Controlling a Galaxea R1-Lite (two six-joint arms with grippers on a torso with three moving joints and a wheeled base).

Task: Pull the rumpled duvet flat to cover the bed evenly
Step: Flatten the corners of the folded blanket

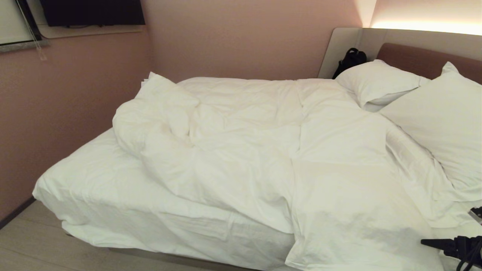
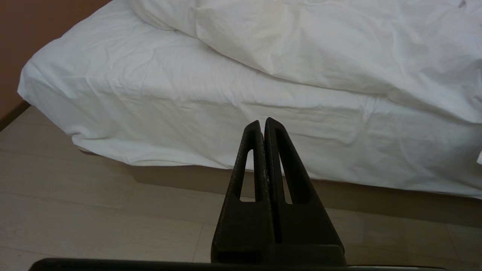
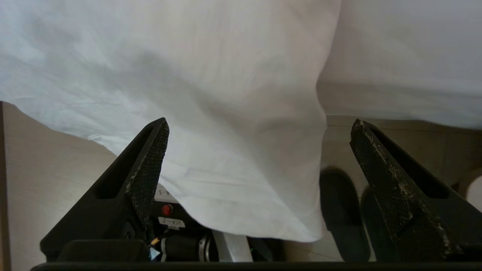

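Right gripper (image 3: 260,128), jaws spread as wide as they go and holding nothing, hangs low beside the bed (image 1: 94,188), its fingers (image 3: 148,169) bracketing a drooping fold of the duvet (image 1: 263,150) without touching it; in the head view the arm is a dark shape at about four o'clock, at the near corner. The duvet lies bunched across the mattress, heaped toward ten o'clock, with bare sheet (image 1: 86,169) exposed at eight o'clock and one flap spilling over the near side at five o'clock, below the pillows (image 1: 433,113) at two o'clock. It looks thick, soft and light, likely to slump and drag rather than slide, so the hanging hem seems the sensible place to pinch, deep enough to catch the filling. Left gripper (image 2: 263,124), jaws pressed together and empty, is parked over the floor (image 2: 75,210), pointing at the bed's side.
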